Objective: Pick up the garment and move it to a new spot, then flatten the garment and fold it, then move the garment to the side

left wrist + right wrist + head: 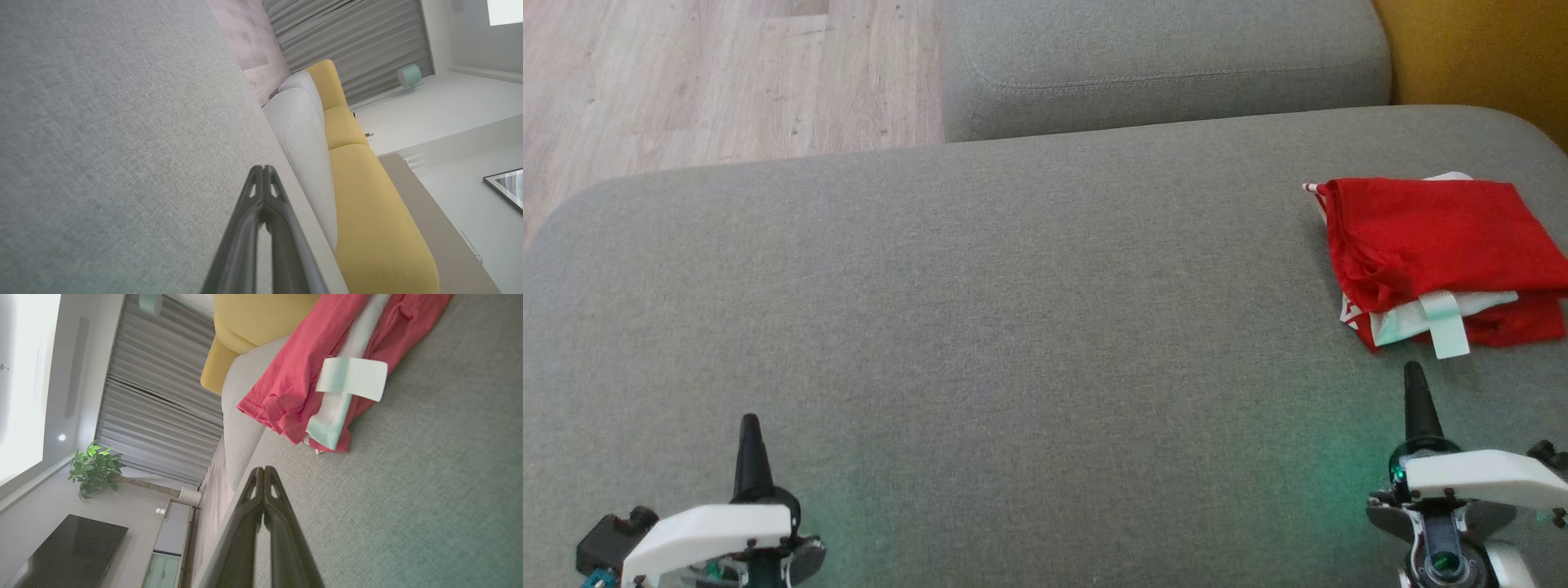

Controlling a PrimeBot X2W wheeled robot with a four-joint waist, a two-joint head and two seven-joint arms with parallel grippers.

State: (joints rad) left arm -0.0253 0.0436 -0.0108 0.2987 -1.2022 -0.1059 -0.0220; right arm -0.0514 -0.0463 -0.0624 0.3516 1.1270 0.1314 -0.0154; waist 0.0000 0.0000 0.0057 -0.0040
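Left gripper (749, 425): mine, clenched shut and empty, at the lower left of the head view, over bare grey fabric.
Right gripper (1414, 374): also pinched shut with nothing in it, at the lower right; its tip sits just short of the garment's near edge, not touching.
Seat cushion (1013, 310): grey weave across the middle of the frame.
Garment (1429, 233): red with a white layer, folded into a compact stack at the right edge of the frame.
Tab (1445, 327): a pale strip poking out of the stack's near edge toward my right gripper.
Stage: I judge the fold done and the stack already off to the side; at most a last shift remains.
Doing it well: if I move it again, I should open the right gripper and pinch all layers at the near edge, not the tab alone. Then I carry the stack low so the fold holds.
Beyond: back cushion (1160, 73) at top centre, wooden floor (686, 82) at upper left, yellow cushion (1486, 57) at upper right.
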